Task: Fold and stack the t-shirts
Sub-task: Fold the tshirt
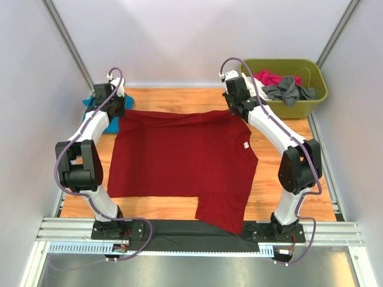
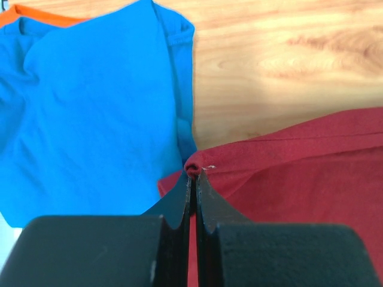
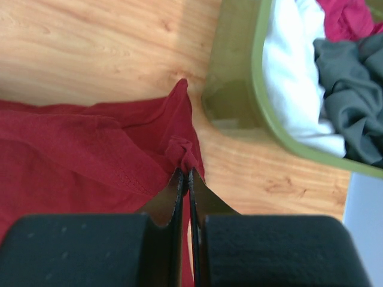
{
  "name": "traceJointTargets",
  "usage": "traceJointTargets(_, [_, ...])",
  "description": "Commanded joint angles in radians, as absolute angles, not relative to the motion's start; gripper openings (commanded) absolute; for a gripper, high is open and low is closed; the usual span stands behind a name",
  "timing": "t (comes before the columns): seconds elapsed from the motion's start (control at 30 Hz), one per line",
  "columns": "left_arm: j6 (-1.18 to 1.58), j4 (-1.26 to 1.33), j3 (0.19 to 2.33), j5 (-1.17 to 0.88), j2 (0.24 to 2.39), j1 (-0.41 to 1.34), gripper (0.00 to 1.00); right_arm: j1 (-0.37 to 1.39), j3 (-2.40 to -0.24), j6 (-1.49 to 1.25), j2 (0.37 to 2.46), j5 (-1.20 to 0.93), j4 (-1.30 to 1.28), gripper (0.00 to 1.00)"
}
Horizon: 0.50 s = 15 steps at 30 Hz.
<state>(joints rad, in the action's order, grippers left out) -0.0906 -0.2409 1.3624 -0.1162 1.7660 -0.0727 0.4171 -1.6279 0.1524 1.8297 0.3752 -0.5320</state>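
Both jaws clamped on red shirt (image 1: 179, 161) corners.
Thin pinches may slip; blue shirt (image 2: 90, 119) beside left jaws could snag.

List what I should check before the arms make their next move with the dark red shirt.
1. Left gripper pinching the dark red shirt at its far left corner: ok.
2. Right gripper pinching the far right corner: ok.
3. Shirt spread flat between the grips: ok, only slight wrinkles.
4. Whole shirt on the table: not ok, its near right part lies past the wooden front edge.
5. Teal-blue shirt free of the left grip: cannot tell, it lies right against the pinch.
6. Green bin clear of the right gripper: ok, but close beside it.
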Motion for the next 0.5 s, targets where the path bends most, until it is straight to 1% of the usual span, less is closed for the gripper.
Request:
traceJointTargets(0.0, [-0.167,-0.178,1.301,-0.153,1.684,-0.089,0.00,0.423,-1.589,0.089,1.760,0.379,-0.560,0.00])
traceJointTargets(0.13, [-0.166,-0.155,1.261,-0.156,1.652,-0.126,0.00,0.420,-1.540,0.087,1.741,0.408,-0.564,0.00])
traceJointTargets(0.47, [-0.163,-0.140,1.213,-0.193,1.618,-0.170,0.00,0.420,-1.537,0.063,1.750,0.423,-0.581,0.00])
